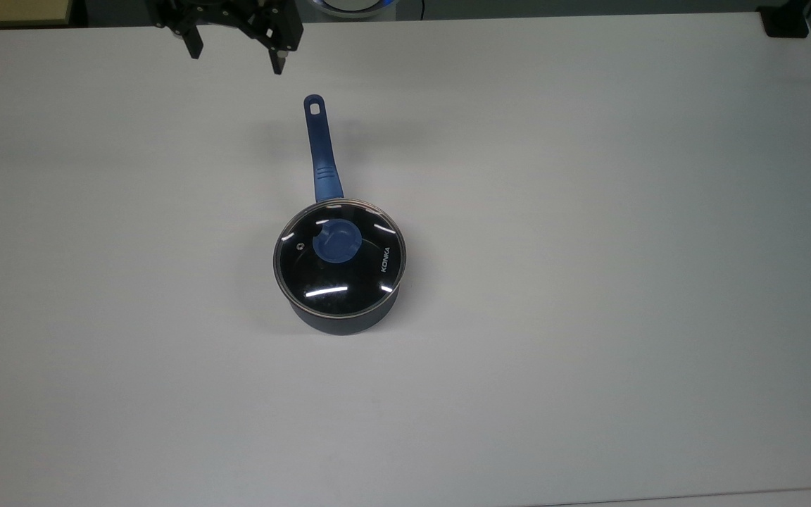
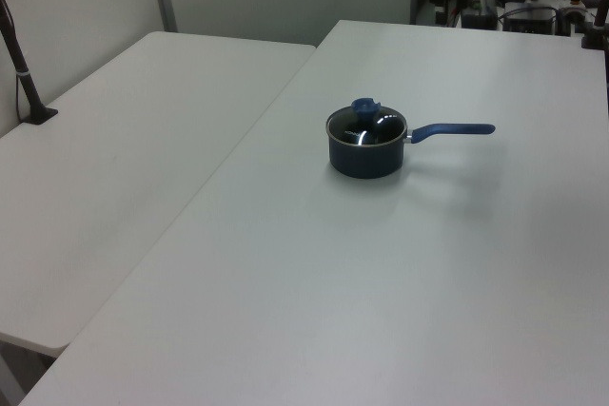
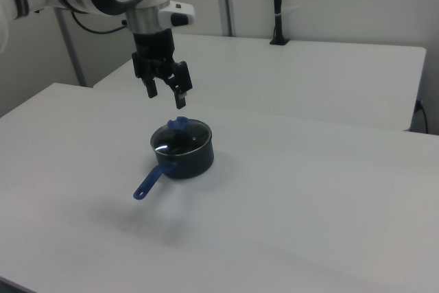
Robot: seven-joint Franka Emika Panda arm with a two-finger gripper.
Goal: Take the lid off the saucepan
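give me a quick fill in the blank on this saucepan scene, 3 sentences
1. The lid sits ____ the saucepan.
2. The colour of the knob on the lid is ____.
3. The pincer is ____, holding nothing.

Missing words: on; blue; open
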